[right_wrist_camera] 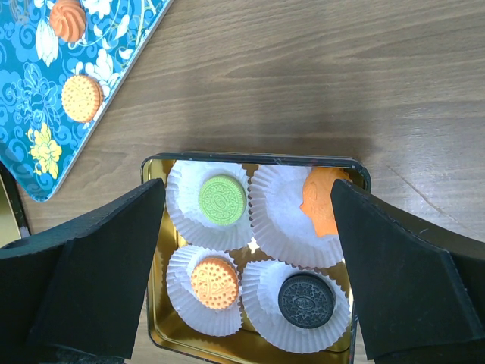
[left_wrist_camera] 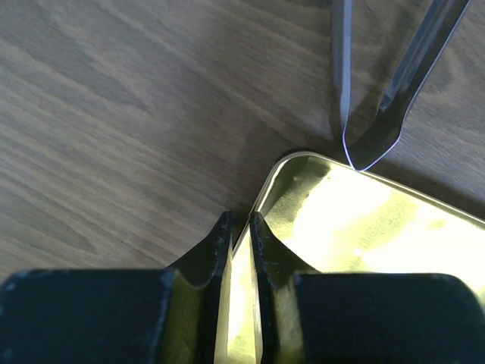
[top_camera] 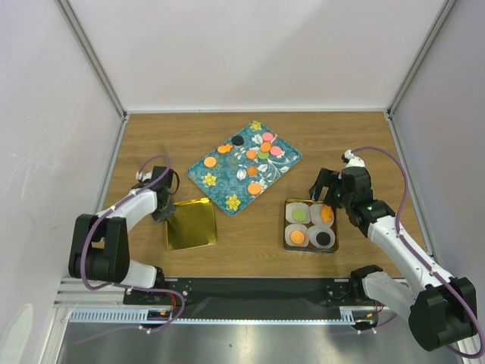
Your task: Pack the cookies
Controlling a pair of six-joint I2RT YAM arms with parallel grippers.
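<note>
Nearest you, your left gripper [left_wrist_camera: 241, 224] has its jaws drawn almost together on the rim of the gold lid [left_wrist_camera: 364, 220], and they seem to pinch it, though the contact is partly in shadow. Your right gripper [right_wrist_camera: 246, 193] hangs with jaws spread wide and holds nothing. It is over the gold tin [right_wrist_camera: 258, 158], where four white paper cups [right_wrist_camera: 276, 205] each hold one of the cookies [right_wrist_camera: 223, 199]: green, black and two orange. Farther back, more cookies lie on the teal floral tray [top_camera: 227, 186].

right wrist view crops the floral tray [right_wrist_camera: 19, 68]; left wrist view crops the gold lid [left_wrist_camera: 364, 220].
</note>
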